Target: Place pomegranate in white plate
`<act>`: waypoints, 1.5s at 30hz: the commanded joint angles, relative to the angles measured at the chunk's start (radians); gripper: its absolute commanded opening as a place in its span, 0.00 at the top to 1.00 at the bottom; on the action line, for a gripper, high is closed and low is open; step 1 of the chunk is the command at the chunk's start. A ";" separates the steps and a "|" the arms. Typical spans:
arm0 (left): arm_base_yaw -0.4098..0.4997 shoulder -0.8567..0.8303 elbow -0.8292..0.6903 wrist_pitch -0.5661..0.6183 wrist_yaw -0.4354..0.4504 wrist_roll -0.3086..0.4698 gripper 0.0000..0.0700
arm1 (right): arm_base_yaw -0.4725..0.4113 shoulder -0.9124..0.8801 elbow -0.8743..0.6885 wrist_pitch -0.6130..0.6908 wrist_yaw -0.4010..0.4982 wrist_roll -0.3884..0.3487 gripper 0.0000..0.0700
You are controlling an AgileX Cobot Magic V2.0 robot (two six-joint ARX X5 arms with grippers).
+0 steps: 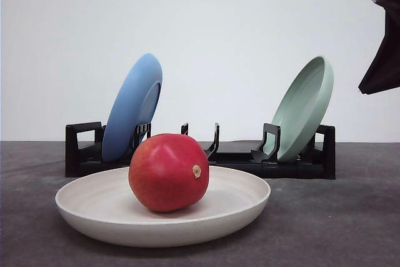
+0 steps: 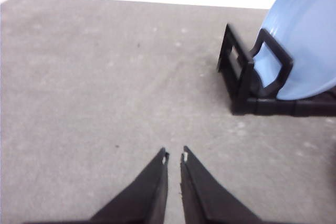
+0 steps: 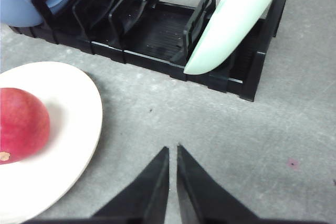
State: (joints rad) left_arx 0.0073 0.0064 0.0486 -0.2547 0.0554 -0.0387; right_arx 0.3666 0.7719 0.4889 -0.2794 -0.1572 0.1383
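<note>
Both claws hang empty above the bench with jaws nearly together, the left claw (image 2: 175,156) and the right claw (image 3: 172,148), the right arm (image 1: 382,48) raised high.

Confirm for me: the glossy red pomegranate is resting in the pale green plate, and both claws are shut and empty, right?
Not quite. The glossy red pomegranate rests in the wide off-white plate, as the front view shows; the pale green plate stands in the black rack. Both claws are shut and empty.
</note>
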 commanded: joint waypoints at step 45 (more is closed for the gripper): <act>-0.001 -0.004 -0.036 0.070 -0.001 0.000 0.96 | -0.219 -0.537 -0.335 0.028 0.040 -0.149 0.97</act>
State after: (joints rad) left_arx 0.0063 0.0036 0.0231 -0.1833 0.0545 -0.0387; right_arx 0.1506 0.2534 0.1644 -0.2658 -0.1228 -0.0048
